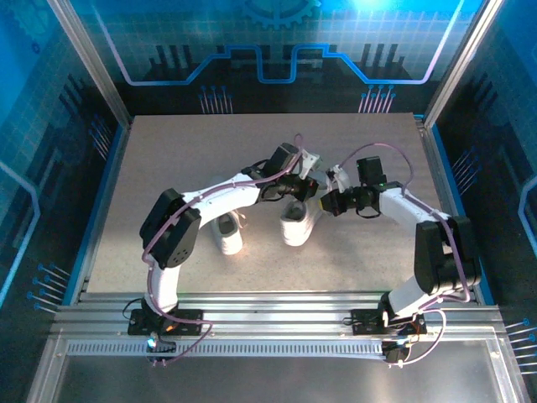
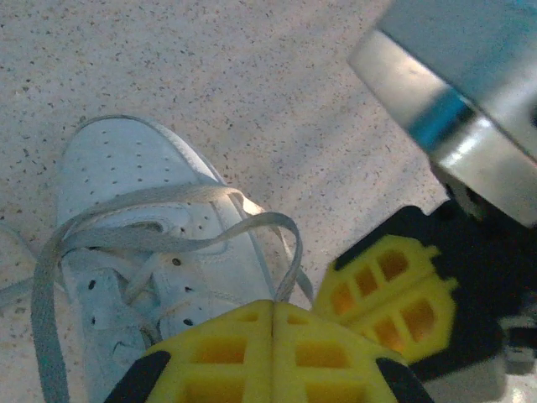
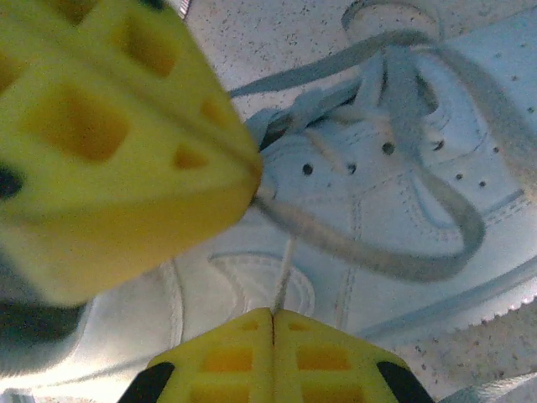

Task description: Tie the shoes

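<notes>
Right gripper [image 3: 273,327]: pads pressed together, thin lace [image 3: 284,269] strand pinched in the seam, rising toward 12 o'clock. Left gripper [image 2: 273,327]: pads also closed, pinching the end of a flat loop [image 2: 281,222] that arcs over the tongue. Both grippers sit close together above one shoe [image 1: 298,225], near the table [image 1: 168,151] centre. Second shoe [image 1: 227,236] lies at its 9 o'clock, partly under the left arm.

The left arm [image 1: 220,198] hid part of one shoe [image 1: 228,238] from above; a lace [image 2: 44,319] ran past the wrist view's edge.
</notes>
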